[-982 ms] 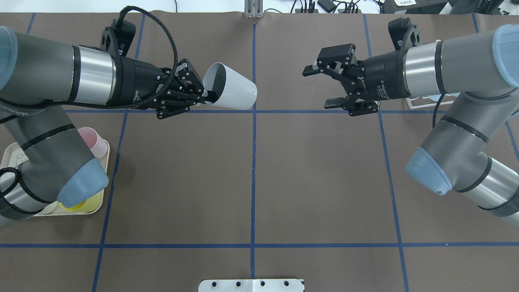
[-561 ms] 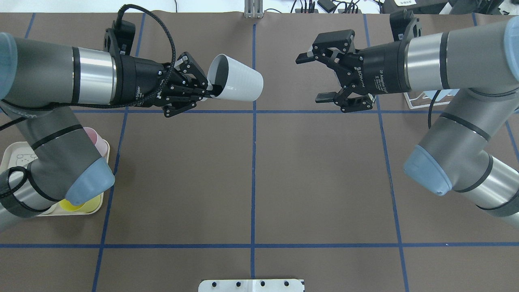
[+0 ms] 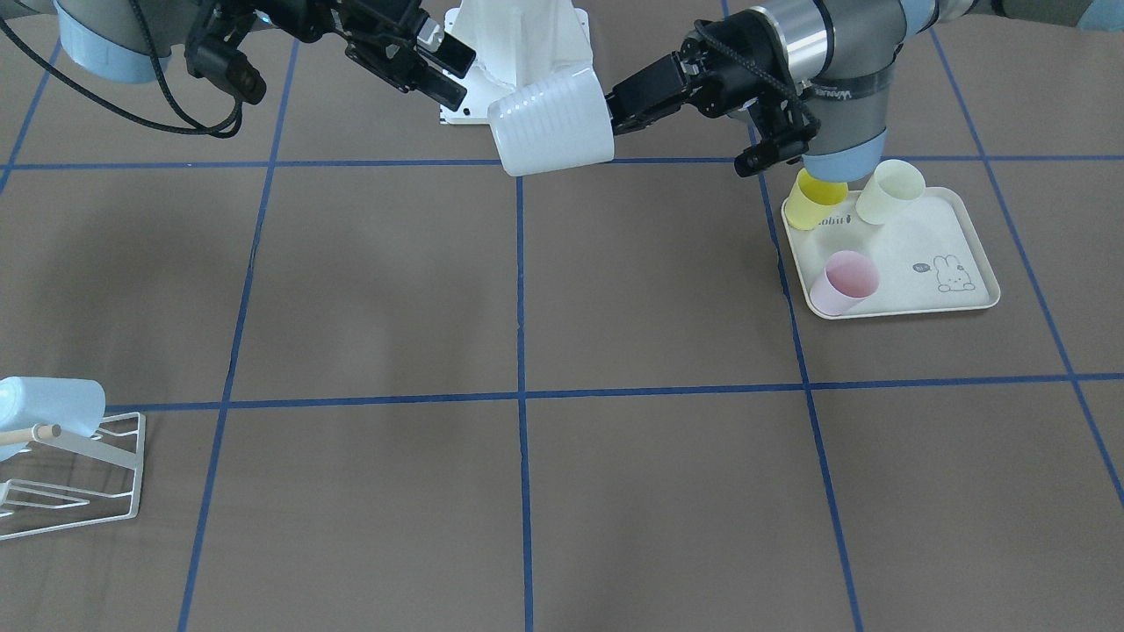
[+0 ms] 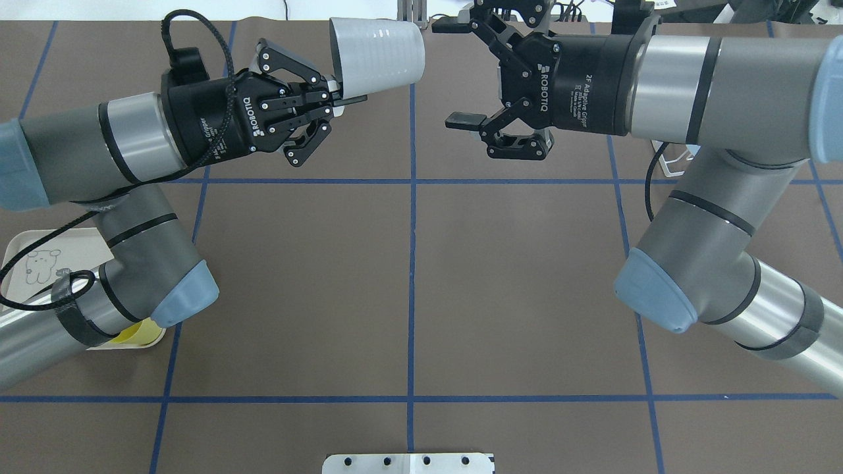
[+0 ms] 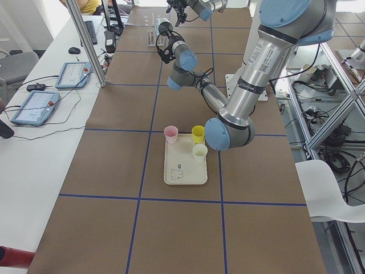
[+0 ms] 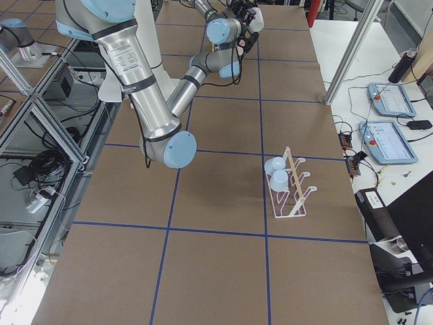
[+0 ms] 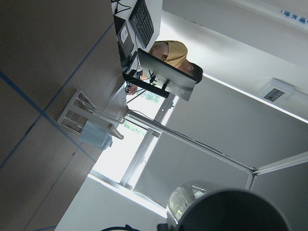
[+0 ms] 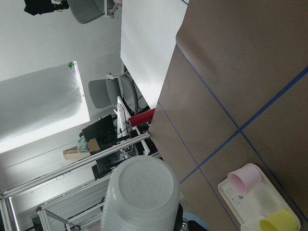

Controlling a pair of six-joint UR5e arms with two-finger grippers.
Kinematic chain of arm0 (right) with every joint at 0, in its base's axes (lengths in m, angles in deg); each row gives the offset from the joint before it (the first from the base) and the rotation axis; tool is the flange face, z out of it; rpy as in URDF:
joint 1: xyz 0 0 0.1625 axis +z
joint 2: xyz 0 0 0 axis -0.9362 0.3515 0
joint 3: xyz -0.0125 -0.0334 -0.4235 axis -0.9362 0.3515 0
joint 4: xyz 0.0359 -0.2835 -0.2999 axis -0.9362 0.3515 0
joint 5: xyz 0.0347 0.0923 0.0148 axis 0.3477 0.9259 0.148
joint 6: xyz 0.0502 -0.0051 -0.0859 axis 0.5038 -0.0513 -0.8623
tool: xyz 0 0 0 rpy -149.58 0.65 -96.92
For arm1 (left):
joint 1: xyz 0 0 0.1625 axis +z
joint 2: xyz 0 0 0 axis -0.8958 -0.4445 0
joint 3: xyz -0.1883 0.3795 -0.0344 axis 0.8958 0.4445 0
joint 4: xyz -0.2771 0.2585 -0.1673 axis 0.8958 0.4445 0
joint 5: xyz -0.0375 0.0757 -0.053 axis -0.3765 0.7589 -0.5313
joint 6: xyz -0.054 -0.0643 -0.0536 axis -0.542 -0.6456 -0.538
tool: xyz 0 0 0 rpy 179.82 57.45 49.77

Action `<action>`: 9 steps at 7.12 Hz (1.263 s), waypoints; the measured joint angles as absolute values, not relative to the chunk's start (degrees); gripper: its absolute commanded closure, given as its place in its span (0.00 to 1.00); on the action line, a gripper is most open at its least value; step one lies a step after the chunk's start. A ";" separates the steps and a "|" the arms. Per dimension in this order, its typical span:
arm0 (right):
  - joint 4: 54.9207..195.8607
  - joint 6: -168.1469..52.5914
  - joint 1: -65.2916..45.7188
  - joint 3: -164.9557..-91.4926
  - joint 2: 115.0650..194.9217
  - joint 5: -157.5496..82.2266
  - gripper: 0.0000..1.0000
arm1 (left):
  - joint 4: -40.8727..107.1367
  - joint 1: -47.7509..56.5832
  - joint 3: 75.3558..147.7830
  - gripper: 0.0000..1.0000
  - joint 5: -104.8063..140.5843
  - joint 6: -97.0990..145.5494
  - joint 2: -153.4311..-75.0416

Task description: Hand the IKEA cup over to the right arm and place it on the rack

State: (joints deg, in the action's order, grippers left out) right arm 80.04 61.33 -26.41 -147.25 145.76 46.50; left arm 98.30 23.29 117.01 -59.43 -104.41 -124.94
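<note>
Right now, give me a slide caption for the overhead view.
Left gripper holds the white cup by its rim, base toward the open right gripper.

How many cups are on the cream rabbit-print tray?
3. A yellow cup and a pale cup stand at the tray's robot-side end; a pink cup stands at its far edge. None seems hidden.

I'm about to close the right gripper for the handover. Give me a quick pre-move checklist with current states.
1. Left gripper clamps the white cup at its rim: ok.
2. Right gripper jaws open: ok.
3. Right jaws around the cup's base: not ok; a gap shows, so advance first.
4. Cup base faces the right gripper: ok.
5. Rack has bare prongs: ok; two light blue cups sit at one end.
6. Left grip firmness: cannot tell.
</note>
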 measured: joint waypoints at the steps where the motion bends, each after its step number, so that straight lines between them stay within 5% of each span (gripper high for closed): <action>1: 79.93 62.20 -26.48 -147.24 145.70 45.99 0.00 | 98.79 23.57 116.94 1.00 -58.78 -105.20 -125.52; 9: 79.06 64.91 -26.79 -147.12 145.66 42.65 0.01 | 98.75 26.08 115.80 1.00 -58.68 -104.97 -128.19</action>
